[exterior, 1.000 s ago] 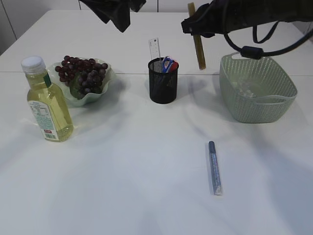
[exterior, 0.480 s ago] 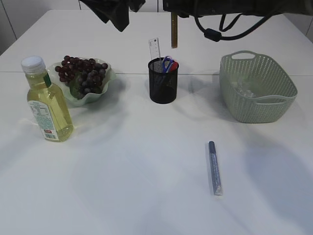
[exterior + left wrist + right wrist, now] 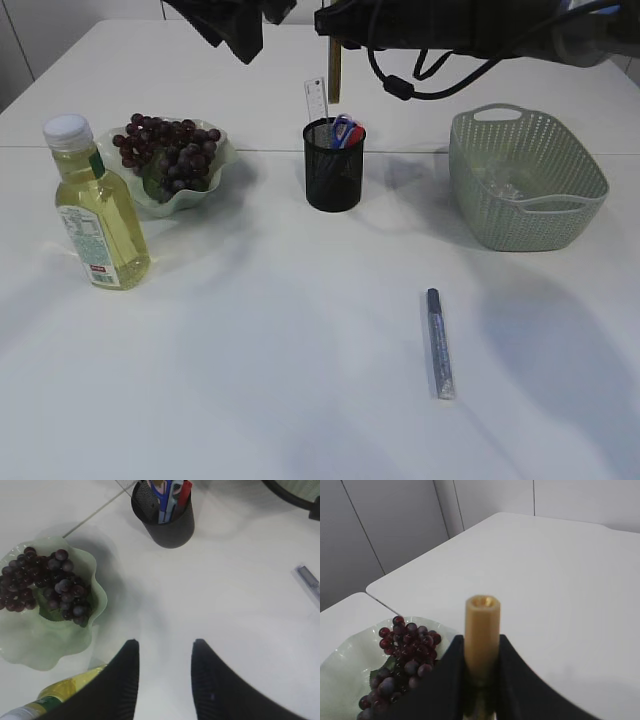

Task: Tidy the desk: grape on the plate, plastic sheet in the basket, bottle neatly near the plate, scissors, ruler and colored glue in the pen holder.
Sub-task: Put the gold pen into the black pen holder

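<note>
I could read no writing on the bottle [image 3: 96,205] label; the mesh holder [image 3: 333,165] was black and round, the basket [image 3: 524,178] perforated plastic. My right gripper [image 3: 479,652] clamped a yellow glue stick [image 3: 335,72], long axis vertical, just above the holder; a blue glue stick [image 3: 439,342] lay flat, well in front of the holder; my left gripper [image 3: 164,675] stood open, empty.

The bottle [image 3: 60,700] was cut off at the bottom edge of the left wrist view, half behind a black finger [image 3: 117,690]. The blue glue stick [image 3: 309,581] ran off the right edge there. In the right wrist view, the yellow glue stick [image 3: 481,630] had its lower part hidden between the fingers [image 3: 451,680]. The basket's [image 3: 527,180] contents were too unclear to tell.
</note>
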Controlling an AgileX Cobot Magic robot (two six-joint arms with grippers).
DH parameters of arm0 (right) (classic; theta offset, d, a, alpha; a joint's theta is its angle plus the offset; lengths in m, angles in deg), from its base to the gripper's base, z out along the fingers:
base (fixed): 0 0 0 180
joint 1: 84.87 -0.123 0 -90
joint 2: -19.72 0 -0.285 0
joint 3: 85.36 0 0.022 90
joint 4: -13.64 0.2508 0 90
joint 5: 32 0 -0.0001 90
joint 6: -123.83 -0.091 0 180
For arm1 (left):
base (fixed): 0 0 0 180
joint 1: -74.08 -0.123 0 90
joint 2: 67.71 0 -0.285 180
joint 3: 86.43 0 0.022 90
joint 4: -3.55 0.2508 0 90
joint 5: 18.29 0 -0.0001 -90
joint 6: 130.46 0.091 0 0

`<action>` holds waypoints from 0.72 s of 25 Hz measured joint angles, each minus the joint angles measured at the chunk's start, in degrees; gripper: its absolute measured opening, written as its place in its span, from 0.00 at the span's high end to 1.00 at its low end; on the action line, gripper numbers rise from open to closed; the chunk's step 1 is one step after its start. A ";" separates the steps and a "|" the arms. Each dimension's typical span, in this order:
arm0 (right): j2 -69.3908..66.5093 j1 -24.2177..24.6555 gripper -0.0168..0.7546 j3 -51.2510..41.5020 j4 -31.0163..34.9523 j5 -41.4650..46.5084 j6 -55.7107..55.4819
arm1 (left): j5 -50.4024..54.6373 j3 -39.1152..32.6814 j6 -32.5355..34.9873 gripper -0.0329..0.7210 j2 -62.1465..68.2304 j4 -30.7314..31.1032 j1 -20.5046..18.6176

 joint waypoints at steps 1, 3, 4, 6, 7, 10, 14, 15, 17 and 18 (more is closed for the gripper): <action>-0.47 0.00 0.80 0.59 0.15 -0.42 0.12 | 0.00 0.00 0.00 0.61 0.00 0.00 0.00; -1.47 0.00 0.80 1.57 0.27 -0.87 0.27 | 0.00 0.00 0.00 0.61 0.00 0.00 0.00; -1.74 0.00 0.80 1.67 0.27 -0.96 0.33 | 0.00 0.00 0.00 0.61 0.00 0.12 0.00; -2.12 0.00 0.80 1.67 0.31 -0.96 0.47 | 0.00 0.00 0.00 0.61 0.00 0.36 0.00; -2.22 0.00 0.80 1.67 0.31 -0.96 0.47 | 0.00 0.00 0.00 0.61 0.00 0.44 0.00; -2.49 0.00 0.80 1.67 0.31 -1.00 0.47 | 0.00 0.00 0.00 0.61 0.00 0.44 0.00; -2.84 0.00 0.80 1.67 0.40 -1.09 0.47 | 0.00 0.00 0.00 0.61 0.00 0.58 0.00; -2.84 0.00 0.80 1.67 0.40 -1.13 0.47 | 0.00 0.00 0.00 0.61 0.00 0.58 0.00; -2.84 0.00 0.80 1.67 0.40 -1.22 0.47 | 0.00 0.00 0.00 0.62 0.00 0.58 0.00; -2.84 0.00 0.80 1.67 0.40 -1.34 0.55 | 0.00 0.00 0.00 0.62 0.00 0.58 0.00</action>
